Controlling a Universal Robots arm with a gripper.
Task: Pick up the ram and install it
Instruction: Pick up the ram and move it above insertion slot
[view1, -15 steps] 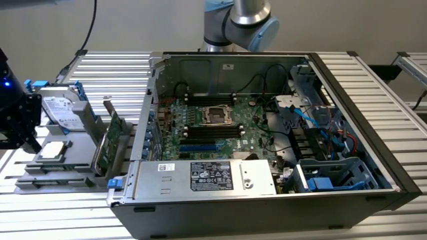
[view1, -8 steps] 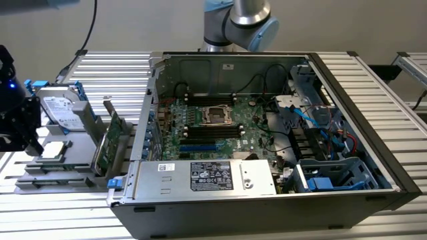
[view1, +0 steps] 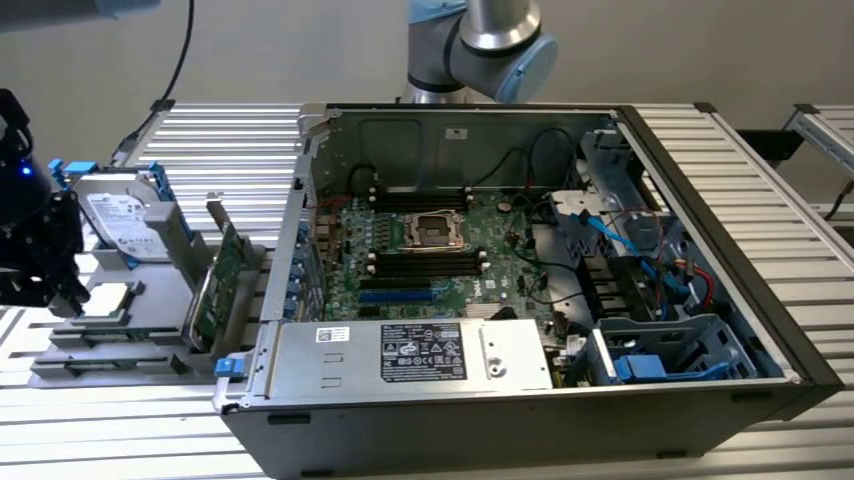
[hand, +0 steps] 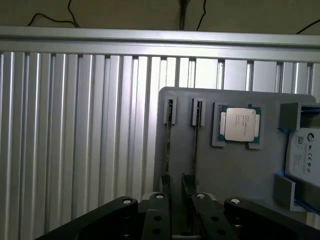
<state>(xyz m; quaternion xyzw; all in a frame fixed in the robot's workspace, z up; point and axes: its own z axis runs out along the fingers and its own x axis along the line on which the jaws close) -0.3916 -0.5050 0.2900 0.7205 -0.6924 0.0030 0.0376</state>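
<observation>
The gripper (hand: 176, 186) hangs over the grey tray (hand: 240, 180), right by the ends of 2 thin sticks. Its fingers (hand: 165, 182) are a bit apart & hold nothing.

The ram (hand: 169, 145) stands on its thin edge in a little grey clip, by the tray edge next to the bare ribbed table (hand: 75, 140). A 2nd stick (hand: 195, 150) stands just beside it, same way. Prob. they stand up like that so fingers can come down on both flat sides & pinch. The gripper sits about btwn the 2 sticks, so I can't tell which one it's lined up w/. Neither is lifted yet.

Other stuff on the tray: the CPU chip (hand: 240, 125) lies flat in its own pocket beside the 2nd stick, & past it is the hard drive (hand: 304, 152) at the far tray edge.

In the exterior view a green card (view1: 214, 290) stands tall at the tray edge nearest the PC case (view1: 787, 340). The case lies open w/ the mobo (view1: 400, 290) facing up & its black ram slots (view1: 424, 262) in the middle. The card & the case wall stand btwn the tray & those slots.
</observation>
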